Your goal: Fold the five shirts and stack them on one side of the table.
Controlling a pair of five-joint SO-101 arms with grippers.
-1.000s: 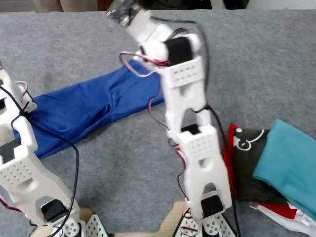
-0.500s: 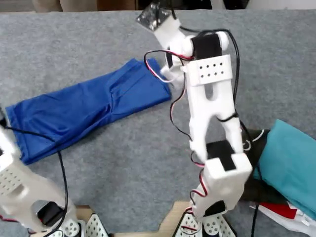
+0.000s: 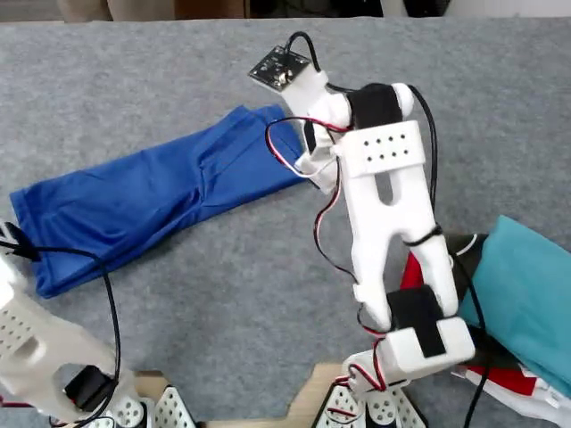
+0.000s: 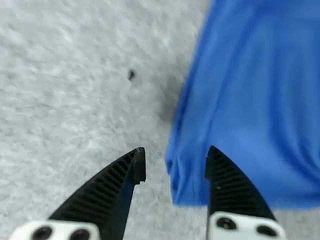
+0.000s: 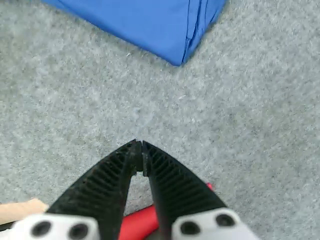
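A blue shirt (image 3: 161, 192), folded into a long strip, lies slanted across the left half of the grey table. In the left wrist view my left gripper (image 4: 175, 155) is open just above the table, its fingers straddling a corner of the blue shirt (image 4: 255, 100) without closing on it. The left arm (image 3: 31, 343) stands at the near left corner. My right gripper (image 5: 141, 150) is shut and empty over bare table, a short way off the blue shirt's other end corner (image 5: 175, 45). The right arm (image 3: 388, 187) stretches up the table's middle.
A pile of folded shirts sits at the right edge: a teal one (image 3: 526, 294) on top, a dark one with white print (image 3: 451, 254), red (image 3: 412, 272) and white (image 3: 526, 401) cloth beneath. Grey table (image 3: 134, 80) lies open behind the blue shirt.
The right arm has swung right, off the blue shirt's right end. The left arm has drawn back toward the near left corner, off the shirt's left end. The shirt lies still.
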